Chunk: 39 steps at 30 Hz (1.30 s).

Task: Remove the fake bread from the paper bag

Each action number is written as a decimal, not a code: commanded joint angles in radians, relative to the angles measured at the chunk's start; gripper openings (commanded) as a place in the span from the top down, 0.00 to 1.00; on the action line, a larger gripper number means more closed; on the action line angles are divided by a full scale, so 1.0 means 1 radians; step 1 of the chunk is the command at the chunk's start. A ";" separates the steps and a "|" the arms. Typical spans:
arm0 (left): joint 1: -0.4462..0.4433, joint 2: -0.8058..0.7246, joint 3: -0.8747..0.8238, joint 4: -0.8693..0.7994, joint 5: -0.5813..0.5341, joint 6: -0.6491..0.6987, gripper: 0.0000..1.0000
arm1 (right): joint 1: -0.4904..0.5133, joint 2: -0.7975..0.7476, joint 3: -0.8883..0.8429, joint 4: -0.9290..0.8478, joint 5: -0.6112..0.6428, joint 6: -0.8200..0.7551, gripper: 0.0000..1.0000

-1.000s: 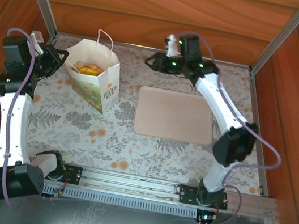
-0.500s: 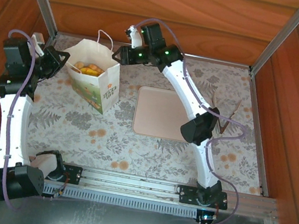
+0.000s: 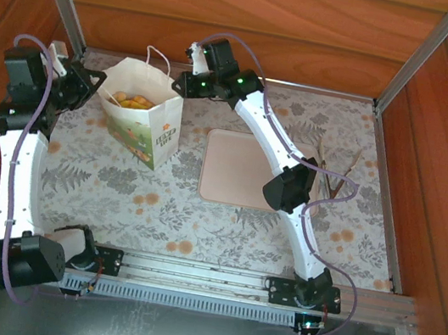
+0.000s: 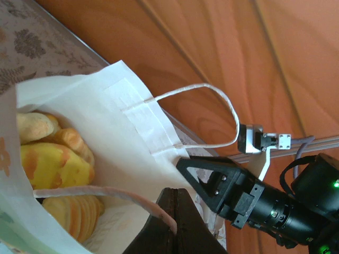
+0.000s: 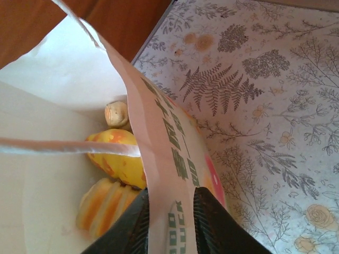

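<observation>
1. Right wrist view: the right tool [image 5: 170, 205], narrowed, straddles the printed wall of the paper bag [image 5: 63, 84].
2. The left tool [image 4: 172, 214], closed, grips the cord handle.
3. Inside the bag lies the fake bread [image 5: 117, 159], at the far left corner of the table [image 3: 199, 215].
4. Step: spreading the mouth. Next, one tool likely must release and reach in.

Mouth of cream-white paper bag [image 3: 149, 125] standing open; thin pale cord handle [image 5: 53, 146] crossing it above golden-brown toy pastries [image 5: 116, 156]; right gripper [image 5: 170, 209] straddling right rim, closed left gripper [image 3: 91, 85] crowding left rim; white right arm [image 3: 268, 136] spanning over pinkish-beige rectangular tray [image 3: 228, 168].
</observation>
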State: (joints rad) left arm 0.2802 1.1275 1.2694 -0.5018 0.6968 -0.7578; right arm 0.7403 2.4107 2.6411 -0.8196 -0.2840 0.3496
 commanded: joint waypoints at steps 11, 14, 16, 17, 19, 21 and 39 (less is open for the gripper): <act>-0.010 0.176 0.320 -0.032 0.103 0.056 1.00 | 0.011 -0.101 -0.189 0.052 -0.213 0.208 0.76; -0.037 0.199 0.328 -0.038 0.120 0.067 1.00 | 0.024 -0.105 -0.259 0.086 -0.209 0.233 0.74; -0.052 0.204 0.323 -0.042 0.132 0.071 1.00 | 0.030 -0.103 -0.293 0.105 -0.205 0.248 0.69; -0.056 0.204 0.317 -0.044 0.136 0.073 1.00 | 0.032 -0.100 -0.307 0.114 -0.205 0.260 0.70; -0.067 0.195 0.301 -0.047 0.140 0.082 1.00 | 0.036 -0.094 -0.323 0.133 -0.229 0.266 0.67; -0.073 0.187 0.287 -0.053 0.151 0.090 1.00 | 0.039 -0.093 -0.323 0.136 -0.245 0.261 0.63; -0.105 0.188 0.267 -0.084 0.245 0.143 1.00 | 0.015 -0.373 -0.749 0.334 -0.168 0.289 0.47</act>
State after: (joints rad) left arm 0.1856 1.3369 1.5135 -0.5987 0.8734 -0.6498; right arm 0.7643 2.1521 1.9598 -0.5705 -0.4545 0.6346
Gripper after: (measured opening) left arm 0.044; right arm 0.523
